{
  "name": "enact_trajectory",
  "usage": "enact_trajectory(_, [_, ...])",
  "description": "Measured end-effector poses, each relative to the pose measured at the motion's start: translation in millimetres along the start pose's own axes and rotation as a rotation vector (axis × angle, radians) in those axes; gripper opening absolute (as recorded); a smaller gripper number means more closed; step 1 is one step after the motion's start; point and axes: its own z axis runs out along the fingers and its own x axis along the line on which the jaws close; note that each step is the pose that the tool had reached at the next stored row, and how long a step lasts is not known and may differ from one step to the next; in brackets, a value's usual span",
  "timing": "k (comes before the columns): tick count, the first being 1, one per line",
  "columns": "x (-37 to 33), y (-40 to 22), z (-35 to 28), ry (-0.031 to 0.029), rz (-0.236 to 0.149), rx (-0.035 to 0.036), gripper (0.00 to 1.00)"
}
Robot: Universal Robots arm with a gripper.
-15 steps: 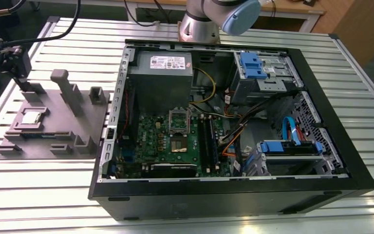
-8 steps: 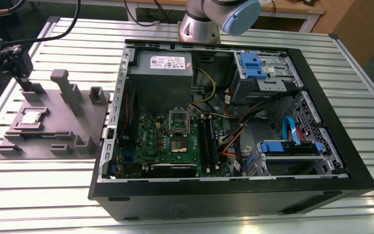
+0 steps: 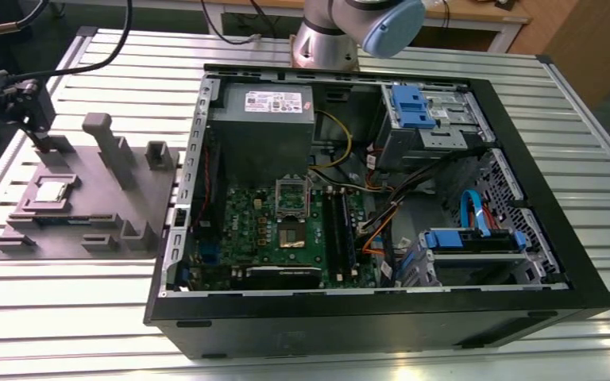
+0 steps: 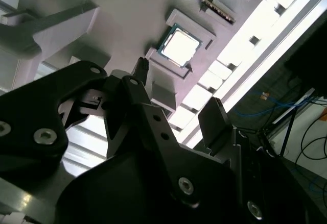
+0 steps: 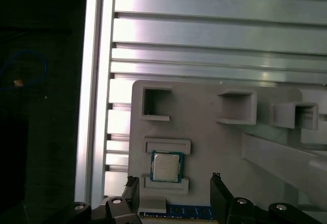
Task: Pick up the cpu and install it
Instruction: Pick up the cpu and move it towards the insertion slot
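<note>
The cpu (image 3: 51, 193) is a small square chip with a shiny silver top. It lies flat in a recess of the grey moulded plate (image 3: 98, 208) at the exterior view's left. My gripper (image 3: 42, 145) hangs above the plate's far part, a little beyond the cpu and clear of it. In both wrist views the two black fingers stand apart with nothing held. The cpu (image 5: 166, 166) sits just ahead of the gap between the fingertips (image 5: 132, 187), and the second wrist view has the cpu (image 4: 179, 46) beyond the gripper (image 4: 176, 89).
An open black computer case (image 3: 559, 262) lies on the slatted aluminium table (image 3: 61, 317), to the right of the plate in the exterior view. Inside it are a green motherboard (image 3: 257, 238), cables and blue drive brackets. Upright blocks (image 3: 109, 147) rise from the plate near the gripper.
</note>
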Motion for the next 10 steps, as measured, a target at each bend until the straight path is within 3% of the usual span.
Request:
enact_trajectory(2, [0.1, -2.0, 3.5, 0.0029, -0.004, -0.0002, 0.66])
enact_trajectory(10, [0.3, -2.9, 17.1, 0.0035, -0.005, -0.0003, 0.66])
